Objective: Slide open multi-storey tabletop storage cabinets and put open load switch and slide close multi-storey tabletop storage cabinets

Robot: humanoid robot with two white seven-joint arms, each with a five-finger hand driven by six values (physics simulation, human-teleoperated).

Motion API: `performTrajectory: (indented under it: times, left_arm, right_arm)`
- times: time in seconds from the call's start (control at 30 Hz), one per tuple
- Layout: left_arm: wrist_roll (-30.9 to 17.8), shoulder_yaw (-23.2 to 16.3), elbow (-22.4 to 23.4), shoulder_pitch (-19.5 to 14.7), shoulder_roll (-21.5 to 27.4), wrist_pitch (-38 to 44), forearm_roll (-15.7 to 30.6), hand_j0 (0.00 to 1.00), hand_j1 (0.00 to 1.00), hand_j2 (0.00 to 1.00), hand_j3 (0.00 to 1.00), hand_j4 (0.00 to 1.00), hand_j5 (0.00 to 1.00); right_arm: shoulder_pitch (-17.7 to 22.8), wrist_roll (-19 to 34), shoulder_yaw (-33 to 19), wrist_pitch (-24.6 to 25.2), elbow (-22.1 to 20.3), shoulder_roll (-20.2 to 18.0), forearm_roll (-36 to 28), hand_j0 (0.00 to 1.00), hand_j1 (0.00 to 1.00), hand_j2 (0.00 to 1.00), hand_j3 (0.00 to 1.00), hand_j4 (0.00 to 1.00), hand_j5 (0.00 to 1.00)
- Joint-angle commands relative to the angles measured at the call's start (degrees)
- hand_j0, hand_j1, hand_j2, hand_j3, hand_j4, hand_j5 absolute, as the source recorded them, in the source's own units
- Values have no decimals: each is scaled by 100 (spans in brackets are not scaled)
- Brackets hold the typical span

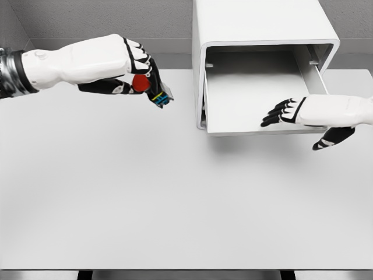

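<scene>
Step in hand: transfer. The left hand [143,73] grips the load switch [152,88], raised above the table [175,204], well left of the cabinet [259,23]; the drawer [256,96] stands open; the right hand [303,114], fingers relaxed, holds its front edge. Next move: carry the switch rightward over the drawer, then release.

No legible text, label, brand, number or sign appears on any surface in the head view. The white multi-storey tabletop storage cabinet with its open drawer [256,87], the plain white table top [175,198] and the white robot arms carry no markings. The small black switch with a red round knob and blue and yellow terminals [152,87], held in the left hand [137,73], shows colour patches only, too small to reveal any printed characters.
</scene>
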Motion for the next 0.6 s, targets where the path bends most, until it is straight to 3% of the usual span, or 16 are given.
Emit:
performTrajectory:
  times: [0.0, 0.2, 0.57]
  left_arm:
    - [13, 7, -42, 0, -163, 18, 49, 45, 45, 45, 45, 45, 45]
    - [13, 7, -156, -9, -524, 18, 32, 45, 45, 45, 45, 45, 45]
    - [13, 7, -200, -53, -858, 18, 14, 45, 45, 45, 45, 45, 45]
  right_arm:
    - [0, -2, -4, 74, 125, 25, -4, 100, 100, 100, 100, 100, 100]
    - [26, -2, 5, 206, 134, 253, 409, 100, 100, 100, 100, 100, 100]
    - [35, -2, 5, -16, -183, 174, 611, 100, 100, 100, 100, 100, 100]
